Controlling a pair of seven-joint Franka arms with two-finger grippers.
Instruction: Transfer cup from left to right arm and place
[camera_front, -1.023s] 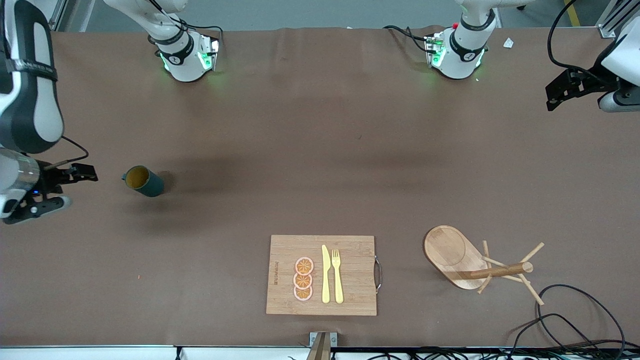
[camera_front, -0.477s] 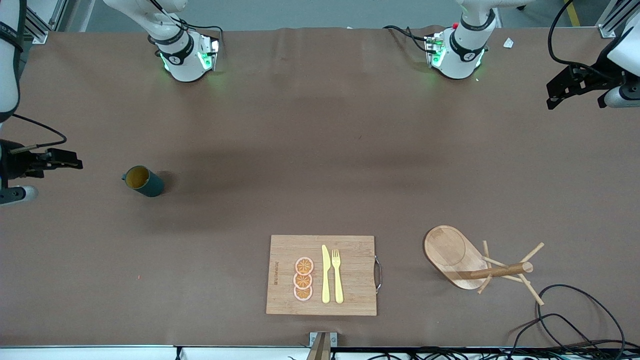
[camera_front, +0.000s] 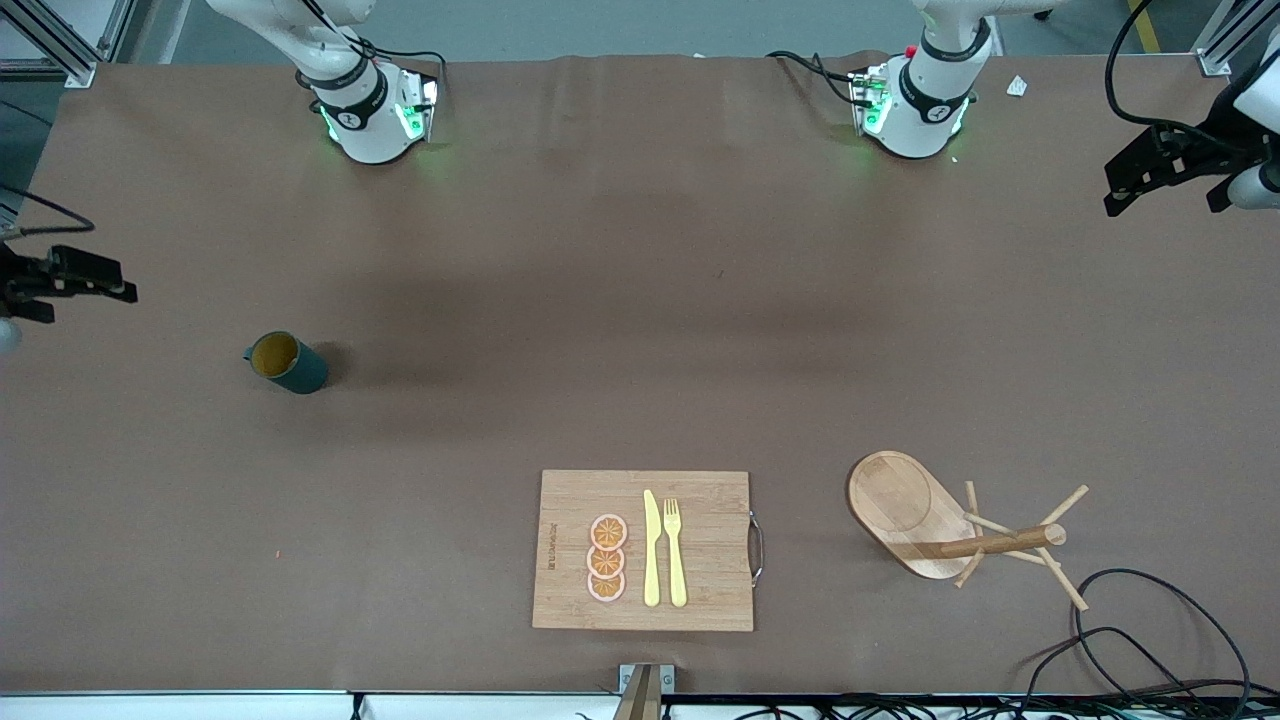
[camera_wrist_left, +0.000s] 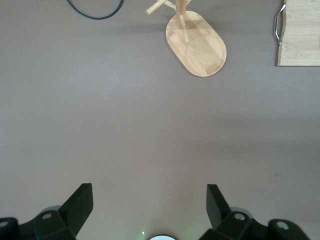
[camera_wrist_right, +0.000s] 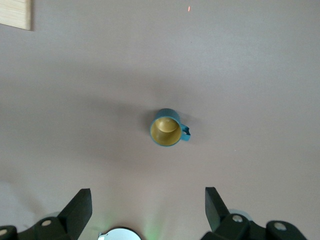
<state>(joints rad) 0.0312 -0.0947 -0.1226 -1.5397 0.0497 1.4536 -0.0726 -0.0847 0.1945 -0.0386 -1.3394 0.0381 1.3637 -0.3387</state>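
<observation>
The cup (camera_front: 285, 362), dark teal with a mustard-yellow inside, stands upright on the brown table toward the right arm's end. It also shows in the right wrist view (camera_wrist_right: 167, 128), with its loop handle to one side. My right gripper (camera_front: 95, 283) is open and empty, up in the air over the table's edge at the right arm's end, apart from the cup. In its own view the right gripper (camera_wrist_right: 148, 196) is high above the table. My left gripper (camera_front: 1135, 185) is open and empty over the left arm's end of the table; its wrist view (camera_wrist_left: 149, 194) shows bare table between the fingers.
A wooden cutting board (camera_front: 700, 500) with orange slices (camera_front: 607, 557), a yellow knife (camera_front: 651, 548) and a fork (camera_front: 675, 550) lies near the front edge. An upright wooden mug tree (camera_front: 935, 520) lies beside it toward the left arm's end. Black cables (camera_front: 1150, 640) lie at that corner.
My right arm has drawn back from the cup toward the table's edge and mostly left the front view. My left gripper has barely moved. The cup has not moved.
</observation>
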